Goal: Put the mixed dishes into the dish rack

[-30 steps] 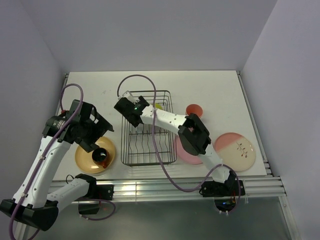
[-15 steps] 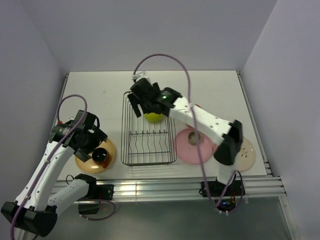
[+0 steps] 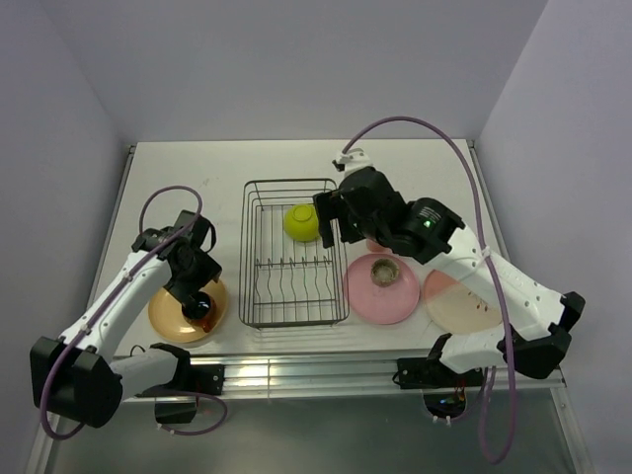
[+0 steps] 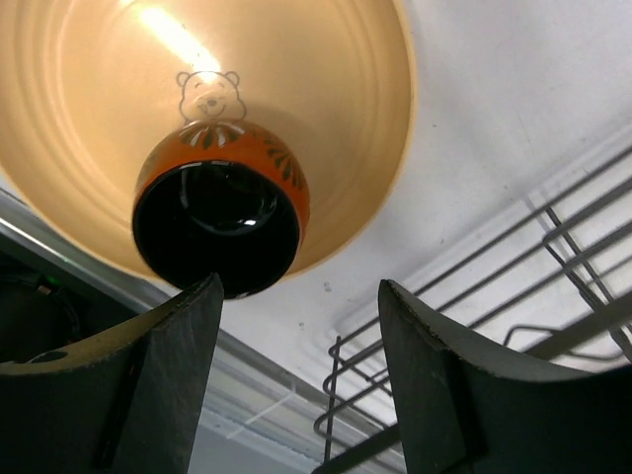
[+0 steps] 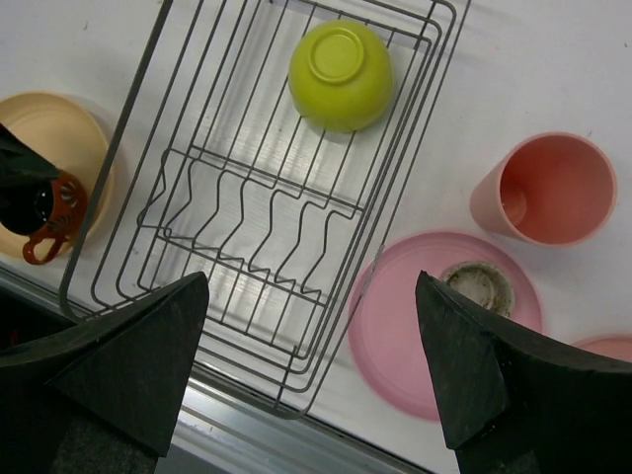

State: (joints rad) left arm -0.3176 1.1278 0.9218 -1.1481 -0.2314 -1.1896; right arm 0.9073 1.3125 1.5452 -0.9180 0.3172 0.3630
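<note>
A small red-orange handled cup (image 4: 219, 212) stands on the yellow-orange plate (image 4: 296, 99) at the table's front left (image 3: 168, 318). My left gripper (image 4: 296, 326) hovers just over the cup (image 3: 201, 309), open, with nothing between its fingers. The lime-green bowl (image 5: 341, 74) lies upside down in the far end of the black wire dish rack (image 5: 247, 197). My right gripper (image 5: 311, 286) hangs open and empty above the rack's right side (image 3: 329, 219). A small tan bowl (image 5: 477, 286) sits on the pink plate (image 5: 425, 336). The salmon-pink tumbler (image 5: 548, 188) stands upright behind that plate.
A pink-and-cream plate (image 3: 464, 301) lies at the front right, partly under my right arm. The rack's upright prongs (image 3: 293, 269) fill its near half. A metal rail (image 3: 316, 365) runs along the table's front edge. Purple cables loop above both arms.
My right arm let go of the lime bowl in the rack and swung up and to the right. The left gripper came down over the cup and its jaws narrowed.
</note>
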